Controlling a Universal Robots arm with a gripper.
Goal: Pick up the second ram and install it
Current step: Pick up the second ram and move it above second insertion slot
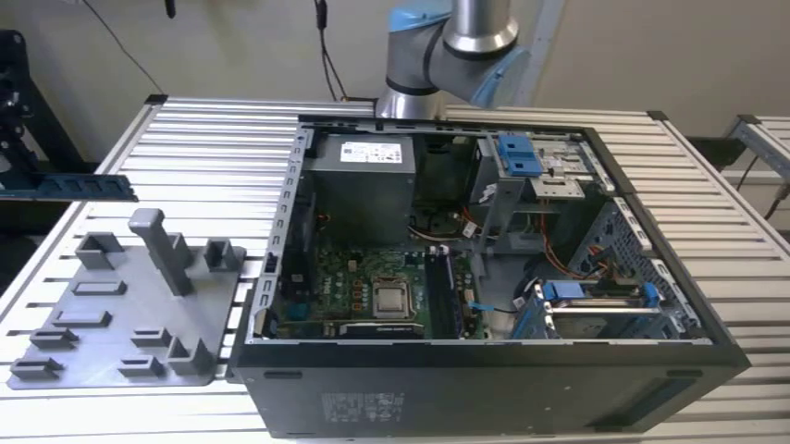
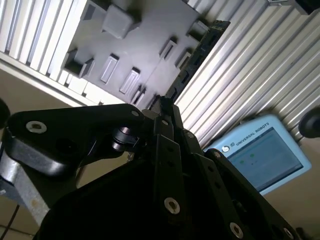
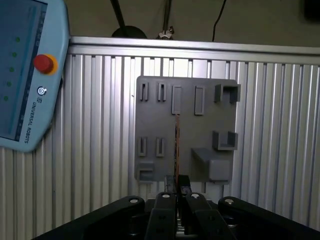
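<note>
The jaws are clamped partway along the second ram (image 1: 68, 188); in both wrist views the stick juts straight out ahead of them, seen as a dark board with chips in the second wrist view (image 2: 197, 55) and edge-on as a thin line in the first wrist view (image 3: 176, 145). In the exterior view the ram hangs level in the air at the exterior view's left, with one end pointing away from the jaws toward the open computer case (image 1: 494, 370); it touches nothing but the jaws.

Below and beyond the jaws lies the grey fixture tray (image 3: 200, 135), flat on the slatted metal tabletop (image 1: 210, 129); its upright posts and small sockets face up, and the ram is well apart from it. The tray also shows past the tip of the stick in the second wrist view (image 2: 135, 45) and beside the case in the exterior view (image 1: 124, 305).

Off to one side of the jaws, lower down, sits a blue-framed control tablet with a red button (image 3: 25, 75); its screen is lit (image 2: 260, 150).

The case stands well apart from the jaws, its side open and the green motherboard (image 1: 370, 287) exposed; behind it rises the arm (image 1: 445, 46).
</note>
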